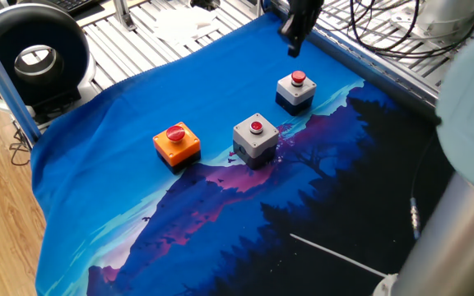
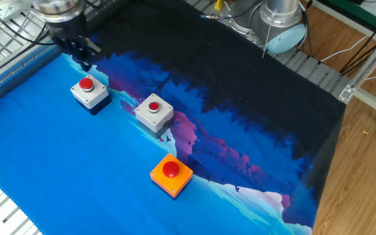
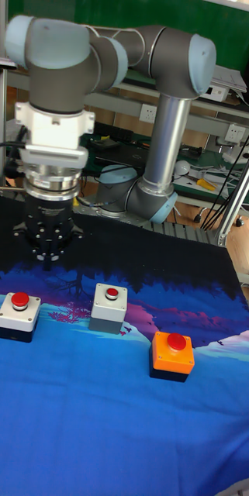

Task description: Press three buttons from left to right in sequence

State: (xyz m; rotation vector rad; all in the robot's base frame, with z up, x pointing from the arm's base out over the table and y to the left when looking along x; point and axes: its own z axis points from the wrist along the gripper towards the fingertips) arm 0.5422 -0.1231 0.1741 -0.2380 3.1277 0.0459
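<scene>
Tool: the dark tool (image 3: 48,260) hangs in the air above and behind the white button box, touching nothing. In one fixed view it sits at the top centre of the frame (image 1: 292,37); in the other, at the upper left (image 2: 83,57). Its tips are pressed together.

White button box: white top, dark base, red round button. It lies at lower left in the tall view (image 3: 17,315), upper right of centre in one fixed view (image 1: 295,90), and upper left in the other (image 2: 89,91).

Grey button box: the middle one of the row, with a red button, standing apart from its neighbours (image 1: 256,138) (image 2: 154,112) (image 3: 110,305).

Orange button box: at the far end of the row from the tool, with a red button (image 1: 176,143) (image 2: 171,174) (image 3: 173,355).

Cloth: a blue and dark printed cloth (image 1: 122,189) covers the tabletop beneath all three boxes.

Only in the tall view: the whole grey arm (image 3: 171,147) with its bent joints, and a green wall behind.

Only in one fixed view: a round black fan (image 1: 33,57) at the upper left, beside the slatted metal tabletop (image 1: 138,37).
</scene>
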